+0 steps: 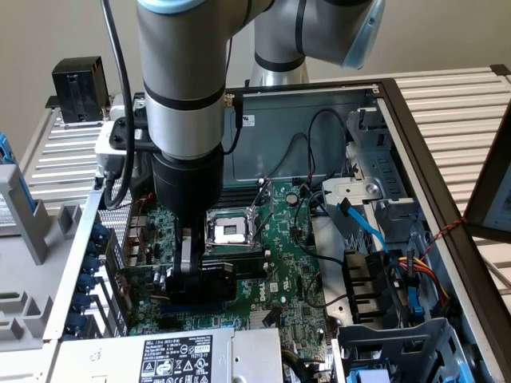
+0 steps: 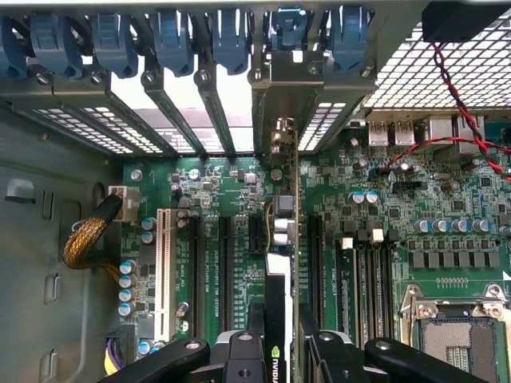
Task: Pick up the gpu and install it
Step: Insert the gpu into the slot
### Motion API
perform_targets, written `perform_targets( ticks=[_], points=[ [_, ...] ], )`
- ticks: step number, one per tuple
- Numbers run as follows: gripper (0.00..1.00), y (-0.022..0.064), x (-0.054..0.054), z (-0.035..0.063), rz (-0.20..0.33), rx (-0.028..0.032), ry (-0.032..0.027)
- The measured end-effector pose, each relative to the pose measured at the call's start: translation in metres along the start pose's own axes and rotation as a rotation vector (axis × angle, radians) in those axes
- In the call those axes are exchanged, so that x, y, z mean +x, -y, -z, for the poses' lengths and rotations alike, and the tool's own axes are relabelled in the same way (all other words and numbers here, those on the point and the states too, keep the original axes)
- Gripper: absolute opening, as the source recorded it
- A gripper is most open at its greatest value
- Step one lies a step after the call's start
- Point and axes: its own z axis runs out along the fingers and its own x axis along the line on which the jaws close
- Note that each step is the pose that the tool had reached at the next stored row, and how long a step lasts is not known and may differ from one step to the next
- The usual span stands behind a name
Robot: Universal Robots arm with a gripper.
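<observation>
- Right now the gripper (image 2: 279, 357) is low inside the open computer case (image 1: 415, 159). The jaws are pinching the gpu (image 2: 279, 279) across its two flat faces, and the card stands on edge between the fingers (image 2: 239, 355).
- Long axis: the card runs straight out from the jaws toward the case's back wall, parallel with the dark expansion slots (image 2: 226, 255) on the motherboard (image 2: 383, 199).
- Far end: the silvery bracket (image 2: 275, 88) is up against the row of rear openings under the blue clips (image 2: 231, 40). As far as I can judge, it lines up with one of them.
- Sideways: the card stands among the expansion slots, with a long dark slot close on either side. It is well apart from the CPU socket (image 2: 455, 335).
- Hidden part: the slot directly under the card is covered by the card itself. I cannot tell whether the edge connector is seated, touching or just above the slot.
- From the exterior view, the gripper (image 1: 196, 275) comes straight down just beside the CPU socket (image 1: 231, 230). The gpu (image 1: 142, 281) stretches from it toward the exterior view's left, where the back wall is.
- My read: direction and lateral line look matched to the slot. The relation that counts is height, meaning the card's lower edge against the board beneath it.
</observation>
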Motion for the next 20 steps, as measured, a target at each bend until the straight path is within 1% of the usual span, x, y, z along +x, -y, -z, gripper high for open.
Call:
perform_targets(
  ticks=[2,5,20],
  points=[
    [0.26,0.0002,0.0000,0.0000,0.000,-0.0011,0.0012],
    [0.26,0.0008,0.0001,0.0000,0.000,-0.0012,0.0021],
    [0.26,0.0026,0.0006,0.0000,0.000,-0.0013,0.0022]
  ],
)
